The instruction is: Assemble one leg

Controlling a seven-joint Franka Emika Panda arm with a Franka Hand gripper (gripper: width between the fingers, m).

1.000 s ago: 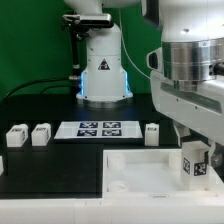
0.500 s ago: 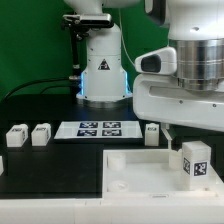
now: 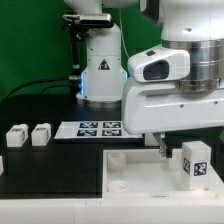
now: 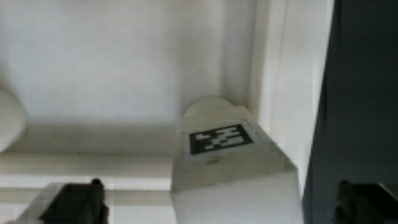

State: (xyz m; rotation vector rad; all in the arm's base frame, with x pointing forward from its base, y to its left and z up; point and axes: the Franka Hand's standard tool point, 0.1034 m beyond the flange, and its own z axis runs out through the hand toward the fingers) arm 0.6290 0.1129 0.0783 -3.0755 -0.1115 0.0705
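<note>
A white leg [image 3: 194,160] with a black-and-white tag stands upright inside the large white tray [image 3: 128,172], near its corner on the exterior view's right. In the wrist view this leg [image 4: 233,158] lies between my two dark fingertips [image 4: 71,203], which stand wide apart with clear gaps on both sides. My gripper [image 4: 221,205] is open and empty. In the exterior view the gripper [image 3: 163,146] hangs over the tray's far rim, just left of that leg. Two more legs [image 3: 16,136] [image 3: 41,133] lie on the black table at the exterior view's left.
The marker board [image 3: 97,128] lies on the black table behind the tray. The arm's white base [image 3: 103,70] stands at the back. The arm's bulky white hand [image 3: 175,95] fills the exterior view's right and hides the table behind it.
The arm has swung toward the exterior view's left, over the tray's far rim. It now covers the leg that lay beside the marker board's right end. The legs have not moved.
</note>
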